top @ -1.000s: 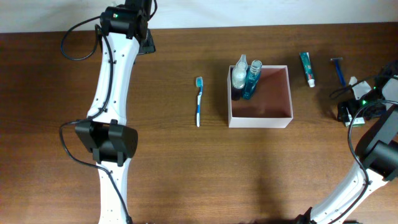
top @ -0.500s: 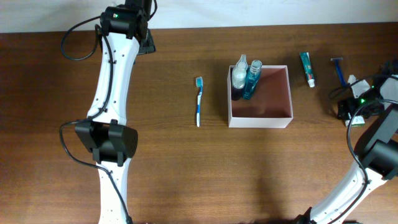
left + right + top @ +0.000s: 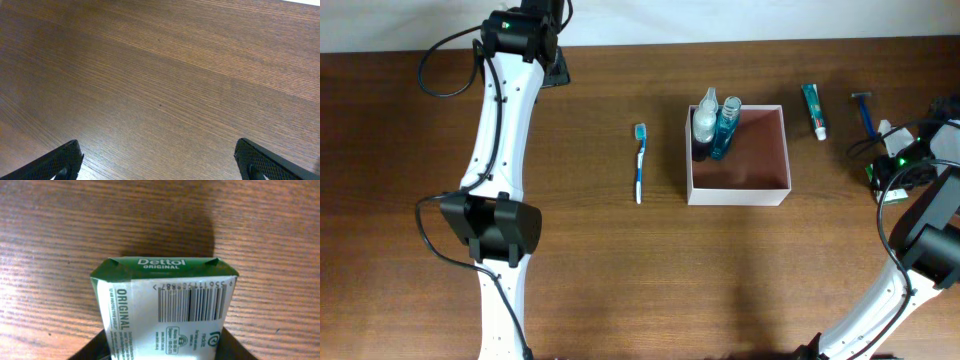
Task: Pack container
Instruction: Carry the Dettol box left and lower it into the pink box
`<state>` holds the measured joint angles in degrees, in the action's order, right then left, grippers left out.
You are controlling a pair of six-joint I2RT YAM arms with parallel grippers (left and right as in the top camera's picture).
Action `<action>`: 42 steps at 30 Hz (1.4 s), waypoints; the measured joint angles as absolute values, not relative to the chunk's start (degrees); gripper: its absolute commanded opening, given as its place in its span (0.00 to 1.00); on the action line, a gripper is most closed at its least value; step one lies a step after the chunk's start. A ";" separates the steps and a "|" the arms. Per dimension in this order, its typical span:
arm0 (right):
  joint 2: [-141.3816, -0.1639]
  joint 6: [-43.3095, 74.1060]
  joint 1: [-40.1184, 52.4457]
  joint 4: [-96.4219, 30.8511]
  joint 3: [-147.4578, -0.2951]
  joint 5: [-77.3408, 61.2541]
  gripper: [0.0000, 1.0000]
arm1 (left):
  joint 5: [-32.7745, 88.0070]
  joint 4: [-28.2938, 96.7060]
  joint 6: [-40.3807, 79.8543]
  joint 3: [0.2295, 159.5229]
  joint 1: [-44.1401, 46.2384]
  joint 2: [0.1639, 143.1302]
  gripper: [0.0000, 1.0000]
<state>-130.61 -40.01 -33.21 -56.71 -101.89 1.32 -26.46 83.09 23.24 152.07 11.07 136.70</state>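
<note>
The container (image 3: 738, 197), a white-walled square box with a reddish inside, stands right of the table's middle. Two bottles lean in its far left corner, one clear (image 3: 705, 118) and one blue (image 3: 726, 126). At the table's right edge my right gripper (image 3: 882, 172) has its jaws pressed against both sides of a green Dettol soap packet (image 3: 165, 295), which fills the right wrist view between the dark fingers (image 3: 92, 347). At the far left of the table my left gripper (image 3: 556, 68) stands wide open over bare wood, its fingertips (image 3: 65, 160) far apart.
A blue toothbrush (image 3: 640, 160) lies left of the container. To the container's right, at the back of the table, lie a green toothpaste tube (image 3: 813, 110) and a blue razor (image 3: 865, 112). The left arm's white links run down the left side.
The right gripper's jaws have closed in from wide open onto the green soap packet. The left arm and the other items have not moved.
</note>
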 measured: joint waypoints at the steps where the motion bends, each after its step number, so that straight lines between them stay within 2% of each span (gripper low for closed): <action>1: -130.61 -39.86 -33.21 -56.71 -101.89 1.26 0.40 | -26.46 83.09 23.24 152.07 11.07 136.70 0.99; 10: -131.13 -35.44 -33.08 -59.57 -103.77 1.23 0.40 | -26.48 83.09 23.22 152.07 11.05 136.70 0.99; 18: -132.18 -28.71 -29.08 -71.37 -119.77 1.15 0.40 | -26.63 83.13 23.22 152.07 11.07 136.70 0.99; 26: -131.96 -17.74 -16.84 -85.43 -138.15 -0.64 0.41 | -26.65 83.09 23.24 152.07 11.05 136.70 0.99; 35: -131.96 -8.58 -3.86 -87.46 -138.80 -1.83 0.41 | -26.65 83.11 23.24 152.07 11.07 136.70 0.99; 42: -131.96 -5.50 -0.45 -87.42 -137.86 -2.31 0.41 | -26.63 83.11 23.22 152.07 11.07 136.70 0.99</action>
<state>-131.96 -5.50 -0.45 -87.42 -137.86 -2.31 -26.63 83.11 23.22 152.07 11.07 136.70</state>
